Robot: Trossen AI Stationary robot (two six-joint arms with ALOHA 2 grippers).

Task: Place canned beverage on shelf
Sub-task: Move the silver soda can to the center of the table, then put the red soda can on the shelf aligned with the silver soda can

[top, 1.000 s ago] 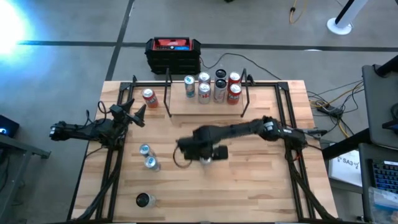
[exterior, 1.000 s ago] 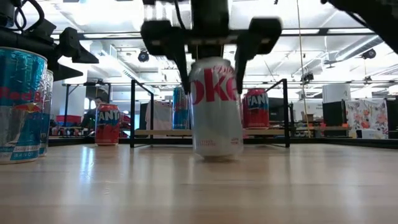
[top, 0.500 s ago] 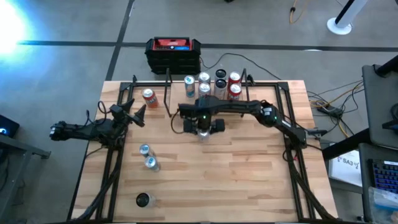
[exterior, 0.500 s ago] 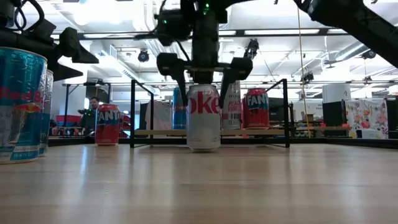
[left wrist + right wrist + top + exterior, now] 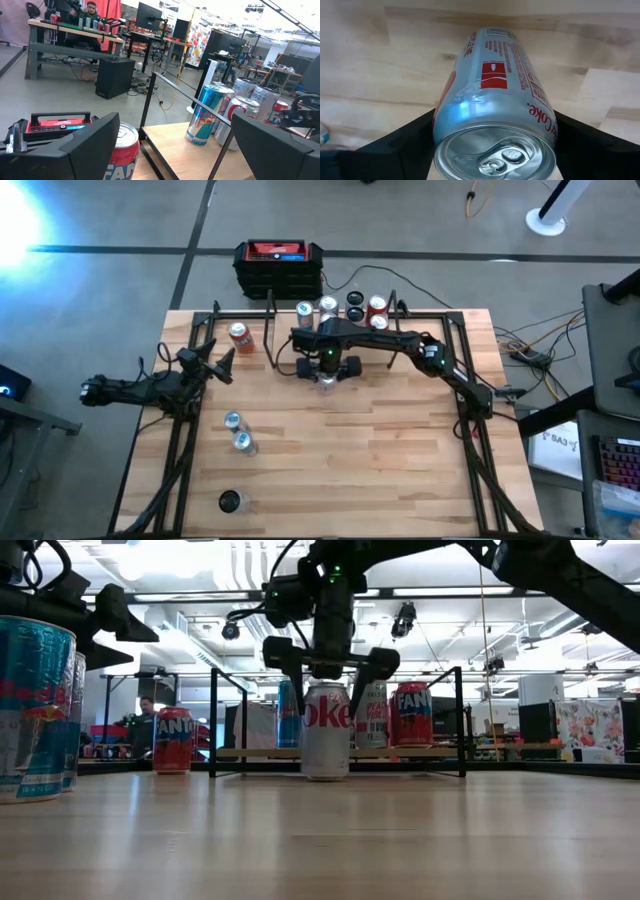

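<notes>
Light wood shelf [image 5: 335, 350] at table's [image 5: 400, 470] far edge, already crowded with upright cans [image 5: 413, 714]. Right gripper [image 5: 326, 665] clamped on silver Diet Coke can [image 5: 326, 730], standing upright just before the shelf. Left gripper [image 5: 222, 364] parked wide open near left edge, beside a red Fanta can [image 5: 240, 336].

Tabletop tally, seen from above: 12 cans in sight. 7 shelf cans [image 5: 328, 305] at 12 o'clock, though the right arm [image 5: 400, 340] hides part of the rows. 1 Fanta can [image 5: 239, 335] at 10 o'clock. 1 Diet Coke can [image 5: 326, 730] approx. centre. 2 Red Bull cans [image 5: 232, 421] at 8 o'clock. 1 dark can [image 5: 232, 501] at 7 o'clock. Also: 1 shelf [image 5: 285, 330], 1 black box [image 5: 279, 265] beyond the 12 o'clock edge, 2 arms incl. the left arm [image 5: 150, 388], 1 person [image 5: 90, 8] in the room behind.
</notes>
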